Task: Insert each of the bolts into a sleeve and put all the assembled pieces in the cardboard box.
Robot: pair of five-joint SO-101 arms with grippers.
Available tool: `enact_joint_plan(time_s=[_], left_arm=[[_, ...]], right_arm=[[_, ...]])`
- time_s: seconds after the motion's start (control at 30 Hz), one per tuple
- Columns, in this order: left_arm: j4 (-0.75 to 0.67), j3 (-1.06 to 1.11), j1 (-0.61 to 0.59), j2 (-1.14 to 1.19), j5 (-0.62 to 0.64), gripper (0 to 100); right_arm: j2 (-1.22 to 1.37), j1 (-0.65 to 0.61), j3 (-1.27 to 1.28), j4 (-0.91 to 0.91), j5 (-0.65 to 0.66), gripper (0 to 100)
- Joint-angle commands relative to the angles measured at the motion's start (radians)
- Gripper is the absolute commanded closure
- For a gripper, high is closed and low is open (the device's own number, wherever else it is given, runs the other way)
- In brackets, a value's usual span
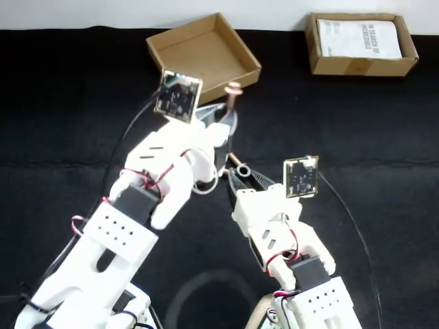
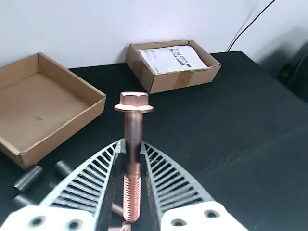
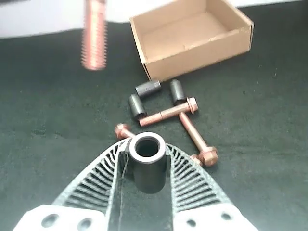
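Copper-coloured metal, the bolt [image 2: 133, 139] looks to us stiff, weighty and smooth. The left gripper [image 2: 133, 144] is closed on its plain shank, a sound hold. The right gripper [image 3: 147, 147] clamps a dark sleeve [image 3: 147, 166], bore up. Spare bolts [image 3: 168, 113] and sleeves [image 3: 137, 106] lie on black cloth [image 1: 384, 137] beside the cardboard box [image 1: 202, 55], with a white wall [image 2: 96, 24] behind.

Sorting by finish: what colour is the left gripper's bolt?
Copper; the bolt shows best in the left wrist view.
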Motion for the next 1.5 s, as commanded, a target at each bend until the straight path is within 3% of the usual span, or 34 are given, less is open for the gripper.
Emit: enact_joint_plan(time_s=[0.0,0.3,0.87,1.07,1.17,1.27,1.43,1.47], left_arm=[[-0.023,-0.074,0.038,0.027,0.025,99],[-0.014,-0.068,0.157,0.093,0.025,99],[-0.025,-0.036,0.159,0.148,0.026,99],[-0.02,-0.114,0.099,0.154,0.021,99],[-0.015,-0.13,0.03,0.188,0.018,99],[0.029,-0.154,-0.053,0.294,-0.003,96],[0.362,-0.41,-0.196,0.567,-0.037,85],[0.446,-0.487,-0.222,0.627,-0.092,83]], right_arm=[[-0.004,-0.002,-0.002,-0.035,-0.002,99.0],[-0.005,0.042,-0.01,-0.035,-0.006,99.0],[-0.005,0.084,-0.012,-0.033,-0.006,99.0],[-0.007,0.116,-0.016,0.012,-0.006,99.0],[-0.007,0.232,-0.065,0.104,-0.008,99.0],[-0.007,0.444,-0.136,0.179,-0.009,99.0],[-0.007,0.796,-0.231,0.208,-0.005,99.1],[-0.007,0.852,-0.24,0.206,-0.005,99.1]])
